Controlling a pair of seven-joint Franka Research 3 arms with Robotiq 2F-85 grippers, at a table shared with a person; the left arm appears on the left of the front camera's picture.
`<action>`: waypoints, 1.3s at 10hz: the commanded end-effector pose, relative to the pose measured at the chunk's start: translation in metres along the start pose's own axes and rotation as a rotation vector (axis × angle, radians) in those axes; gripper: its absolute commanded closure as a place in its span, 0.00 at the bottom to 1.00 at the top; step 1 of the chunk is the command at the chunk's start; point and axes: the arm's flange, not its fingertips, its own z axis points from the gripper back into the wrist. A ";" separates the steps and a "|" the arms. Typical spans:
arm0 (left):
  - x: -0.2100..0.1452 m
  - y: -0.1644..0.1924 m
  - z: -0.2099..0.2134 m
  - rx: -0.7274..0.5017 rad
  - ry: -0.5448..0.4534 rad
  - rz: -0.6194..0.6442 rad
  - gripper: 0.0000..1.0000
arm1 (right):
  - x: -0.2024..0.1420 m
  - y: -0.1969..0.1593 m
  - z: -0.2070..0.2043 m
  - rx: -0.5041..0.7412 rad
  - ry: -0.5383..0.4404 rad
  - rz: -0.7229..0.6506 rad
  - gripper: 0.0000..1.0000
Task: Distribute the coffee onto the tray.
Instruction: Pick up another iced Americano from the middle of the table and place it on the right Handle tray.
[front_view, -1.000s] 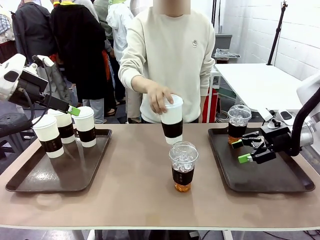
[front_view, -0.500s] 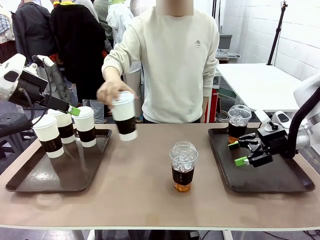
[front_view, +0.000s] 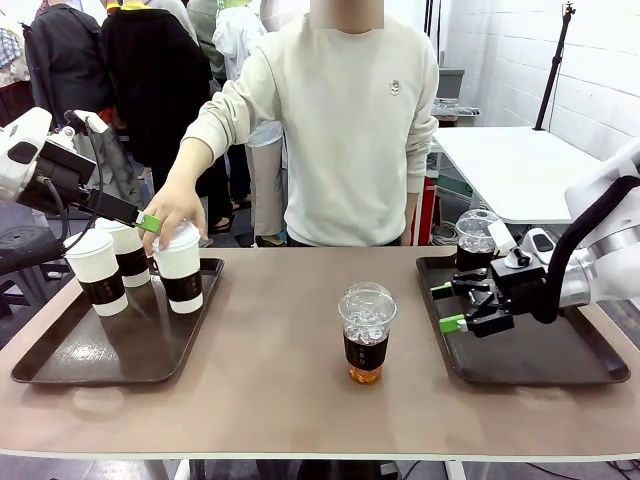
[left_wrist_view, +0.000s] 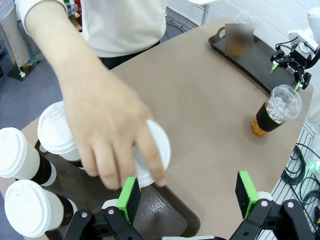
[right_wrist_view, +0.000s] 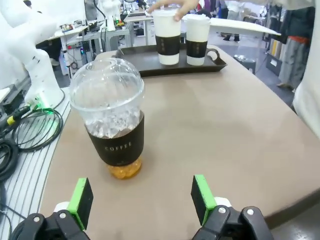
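brown table (front_view: 280, 400) w/ left tray (front_view: 100, 352) & right tray (front_view: 545, 362) (white brick wall (front_view: 600, 60) behind)

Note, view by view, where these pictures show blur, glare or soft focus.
Front view: even light, sharp throughout, only faint shadows on the table. Left wrist view: the person's hand is smeared by motion. Right wrist view: the iced cup is crisp, with bright highlights on its dome lid.
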 end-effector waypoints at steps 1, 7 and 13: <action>0.000 0.000 -0.001 -0.013 -0.007 0.011 0.00 | -0.004 0.003 -0.015 0.006 -0.021 0.014 0.00; 0.000 0.000 -0.001 -0.013 -0.007 0.011 0.00 | 0.000 0.002 -0.013 0.022 -0.005 -0.002 0.00; 0.000 0.000 -0.001 -0.013 -0.007 0.011 0.00 | -0.012 0.012 -0.037 -0.021 -0.054 0.008 0.00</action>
